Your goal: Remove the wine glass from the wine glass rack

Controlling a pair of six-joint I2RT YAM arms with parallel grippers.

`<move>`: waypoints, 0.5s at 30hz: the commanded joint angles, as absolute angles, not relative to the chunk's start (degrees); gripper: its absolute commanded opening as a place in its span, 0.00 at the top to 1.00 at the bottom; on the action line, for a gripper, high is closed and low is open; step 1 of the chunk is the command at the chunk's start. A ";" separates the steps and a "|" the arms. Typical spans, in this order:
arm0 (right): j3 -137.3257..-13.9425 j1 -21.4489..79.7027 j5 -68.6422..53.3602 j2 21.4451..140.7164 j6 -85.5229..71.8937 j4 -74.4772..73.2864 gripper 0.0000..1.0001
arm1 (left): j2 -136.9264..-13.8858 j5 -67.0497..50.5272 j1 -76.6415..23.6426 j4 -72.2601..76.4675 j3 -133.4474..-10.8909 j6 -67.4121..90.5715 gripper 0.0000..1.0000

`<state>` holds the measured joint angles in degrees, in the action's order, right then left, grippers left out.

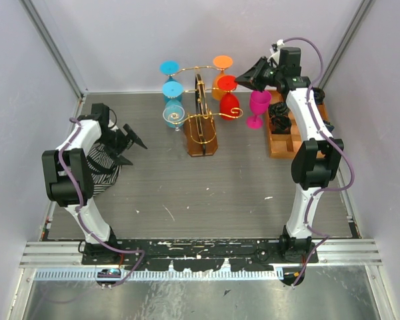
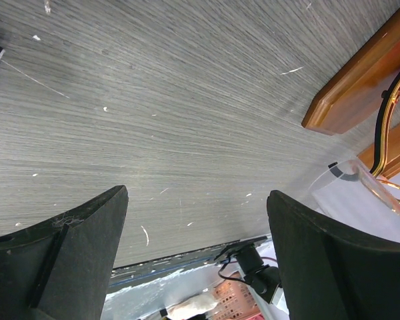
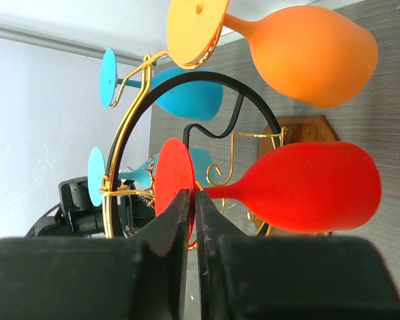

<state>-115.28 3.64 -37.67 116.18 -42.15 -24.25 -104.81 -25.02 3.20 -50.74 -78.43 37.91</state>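
The wine glass rack [image 1: 201, 137], thin gold wire on a brown wooden base, stands at the back middle of the table. A red wine glass [image 1: 229, 101] hangs upside down on its right side. My right gripper [image 1: 240, 79] reaches the rack from the right. In the right wrist view my right gripper [image 3: 192, 200] is shut on the edge of the flat foot of the red wine glass [image 3: 307, 188], which still sits in the gold wire of the rack [image 3: 123, 133]. My left gripper [image 1: 135, 143] is open and empty over the table, left of the rack; the left wrist view shows this gripper [image 2: 197, 207] above bare tabletop.
An orange glass [image 1: 221, 64], two blue glasses [image 1: 173, 89] and a clear glass [image 1: 173, 117] also hang on the rack. A magenta glass [image 1: 258, 107] stands on the table to its right. An orange-brown compartment tray [image 1: 283, 137] lies along the right wall.
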 commanded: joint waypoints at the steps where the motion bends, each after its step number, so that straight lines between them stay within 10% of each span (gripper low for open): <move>1: -117.54 3.85 -39.63 115.49 -41.97 -21.99 0.93 | -104.42 -26.27 3.13 -50.75 -78.10 37.18 0.08; 15: -109.98 0.69 -40.56 110.21 -50.93 -10.73 0.99 | -103.57 -26.17 3.87 -51.55 -77.95 36.38 0.08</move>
<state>-111.37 2.33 -40.21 115.87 -48.47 -16.73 -104.81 -25.02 3.42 -50.89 -78.43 37.47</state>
